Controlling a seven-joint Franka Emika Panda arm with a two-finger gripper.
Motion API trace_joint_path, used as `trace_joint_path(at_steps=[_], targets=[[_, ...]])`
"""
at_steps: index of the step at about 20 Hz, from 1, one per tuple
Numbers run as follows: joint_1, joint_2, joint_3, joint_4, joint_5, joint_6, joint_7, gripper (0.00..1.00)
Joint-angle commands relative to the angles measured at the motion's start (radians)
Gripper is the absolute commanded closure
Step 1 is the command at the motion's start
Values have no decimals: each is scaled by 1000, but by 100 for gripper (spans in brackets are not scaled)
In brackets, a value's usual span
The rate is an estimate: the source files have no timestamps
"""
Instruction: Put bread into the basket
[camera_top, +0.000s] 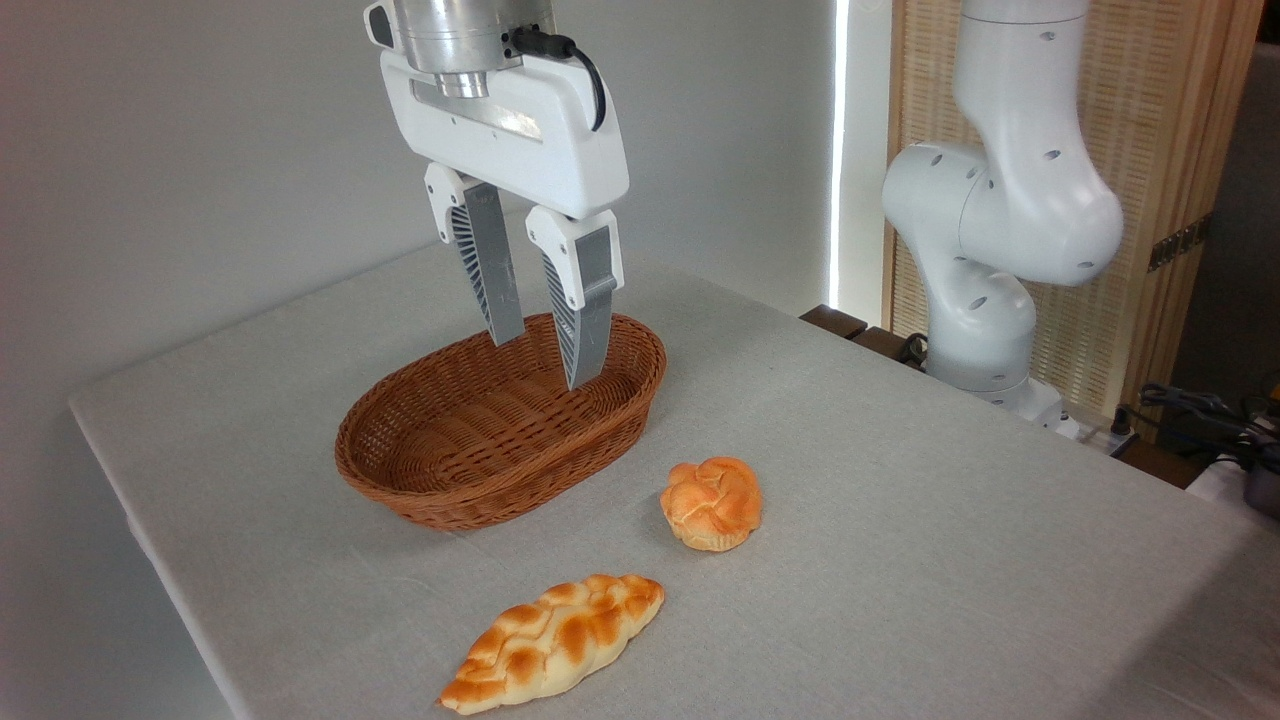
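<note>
The gripper (545, 360) is hanging over the far end of the basket (440, 490), its two grey ribbed fingers (585, 315) pointing down and standing apart with nothing between them. In this view their tips are overlapping the basket's far rim and inner wall; whether they are touching the wicker cannot be told.

The basket is sitting on the counter (900, 520), which is covered in a pale grey cloth. It is oval, shallow and reddish-brown, and it is holding nothing.

The bread (553, 640) is lying flat on the counter near the front edge — outside the basket and well apart from the gripper. It is a long braided loaf, golden with browned patches, its tapered ends pointing toward the lower left and the upper right. A small round bun (712, 503) is resting between the loaf and the basket's right end, close to both but touching neither.

The arm's white base and joints (1000, 230) are standing at the right, beyond the far edge of the counter, in front of a slatted wooden screen (1160, 150). Dark cables (1200, 410) are lying at the far right.
</note>
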Motion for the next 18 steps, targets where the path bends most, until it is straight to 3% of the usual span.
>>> trace_joint_path(at_steps=[1, 14, 16, 18], targets=[[-4, -2, 7, 15, 9, -35, 15, 0], [-4, -2, -2, 9, 8, -13, 15, 0], [-4, -8, -2, -23, 8, 33, 15, 0], [-3, -37, -4, -110, 14, 156, 15, 0]])
